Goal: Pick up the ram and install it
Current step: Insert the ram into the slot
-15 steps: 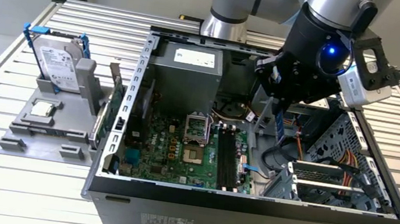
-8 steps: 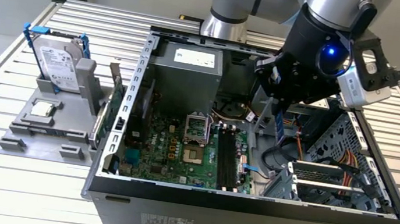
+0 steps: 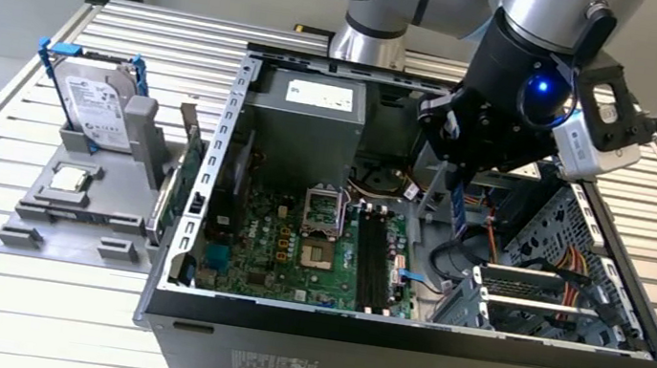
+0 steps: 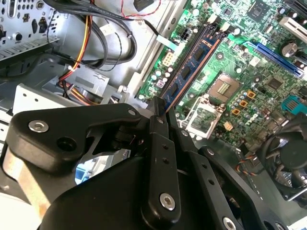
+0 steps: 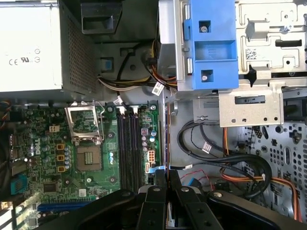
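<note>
My gripper [image 3: 456,178] is shut on the ram [image 3: 462,212], a slim blue board with black chips that hangs down from the fingertips inside the open computer case. In the second wrist view the ram [image 4: 192,62] reaches out from the closed gripper [image 4: 158,109] over the motherboard. The black memory slots [image 3: 371,262] lie on the green motherboard, below the ram and towards the exterior view's left of it. In the first wrist view the slots [image 5: 129,148] run beside the gripper [image 5: 167,176]. The ram is held clear of the slots.
A grey holder [image 3: 31,239] outside the case carries a silver hard drive in a blue frame [image 3: 96,98] and a square processor chip [image 3: 72,177]. Inside the case are the power supply [image 3: 306,118], the open processor socket [image 3: 322,212], the drive cage [image 3: 575,267] and loose cables [image 5: 230,163].
</note>
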You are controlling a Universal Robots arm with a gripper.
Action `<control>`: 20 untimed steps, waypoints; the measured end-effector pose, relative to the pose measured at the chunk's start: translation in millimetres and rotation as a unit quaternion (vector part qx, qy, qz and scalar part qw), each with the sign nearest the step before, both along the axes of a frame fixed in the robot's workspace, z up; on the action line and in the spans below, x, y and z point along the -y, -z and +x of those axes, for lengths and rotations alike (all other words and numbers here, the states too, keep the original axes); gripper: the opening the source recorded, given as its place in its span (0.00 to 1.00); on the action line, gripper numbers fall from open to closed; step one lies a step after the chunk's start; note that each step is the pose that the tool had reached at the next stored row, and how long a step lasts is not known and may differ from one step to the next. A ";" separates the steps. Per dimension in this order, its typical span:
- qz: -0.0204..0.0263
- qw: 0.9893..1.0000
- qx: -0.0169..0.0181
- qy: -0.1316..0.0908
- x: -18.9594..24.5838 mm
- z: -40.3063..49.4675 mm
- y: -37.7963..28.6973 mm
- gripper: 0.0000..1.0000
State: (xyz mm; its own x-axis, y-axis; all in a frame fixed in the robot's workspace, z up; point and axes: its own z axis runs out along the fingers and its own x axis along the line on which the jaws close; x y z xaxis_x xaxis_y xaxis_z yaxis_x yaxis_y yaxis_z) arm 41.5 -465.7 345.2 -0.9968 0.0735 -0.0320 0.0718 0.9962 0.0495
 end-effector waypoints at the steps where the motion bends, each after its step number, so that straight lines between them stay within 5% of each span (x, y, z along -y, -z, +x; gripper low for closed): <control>1: 0.000 1.000 0.000 0.000 0.0 0.0 0.2 0.00; 20: 0.000 1.000 0.000 0.000 -0.1 -0.7 3.1 0.00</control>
